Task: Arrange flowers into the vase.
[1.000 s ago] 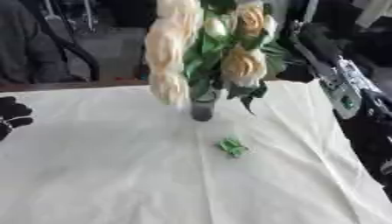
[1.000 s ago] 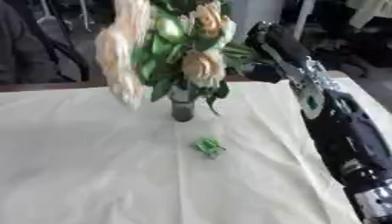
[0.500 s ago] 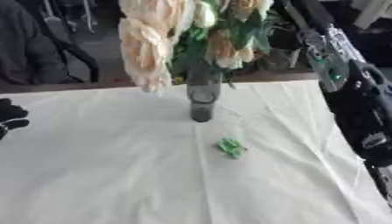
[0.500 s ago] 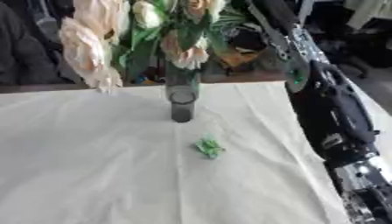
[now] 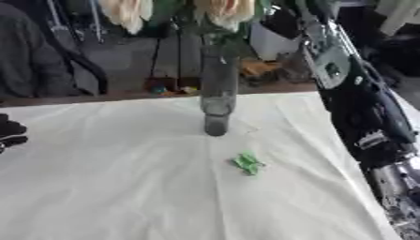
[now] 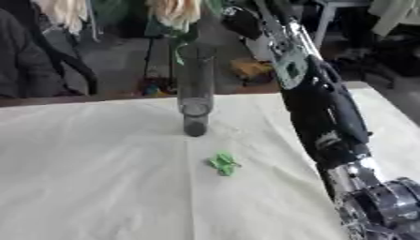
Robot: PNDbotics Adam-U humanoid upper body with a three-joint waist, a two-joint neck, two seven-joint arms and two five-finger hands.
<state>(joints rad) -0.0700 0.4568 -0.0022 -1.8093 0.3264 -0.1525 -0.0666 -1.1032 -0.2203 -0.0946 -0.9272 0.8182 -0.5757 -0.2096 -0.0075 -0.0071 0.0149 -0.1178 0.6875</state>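
The right hand itself can only partly be made out: the right arm [image 6: 316,101] rises from the lower right corner to the top centre of the frame, where it ends among dark shapes, but the rising blooms show that it grips the flowers. The left hand [image 5: 10,133] shows at the left edge, mid-height, as a dark curled shape well above the cloth; its fingers look bent and hold nothing.

The vase [image 5: 217,91], a tall clear cylinder, stands on the table near the upper centre, its base touching the cloth. The flowers [image 5: 221,9], cream blooms with green leaves, hang above its mouth and are cut off by the top edge. Compared with half a second earlier, the vase and arm fill more of the picture and the blooms have slid almost out of view upward, which fits the right hand lifting them out of the vase.

A small green scrap [image 5: 247,162] lies on the cloth below and to the right of the vase, apart from it.

The table [image 5: 107,187] wears a pale cream cloth with soft creases. Beyond its far edge the room is dark and cluttered
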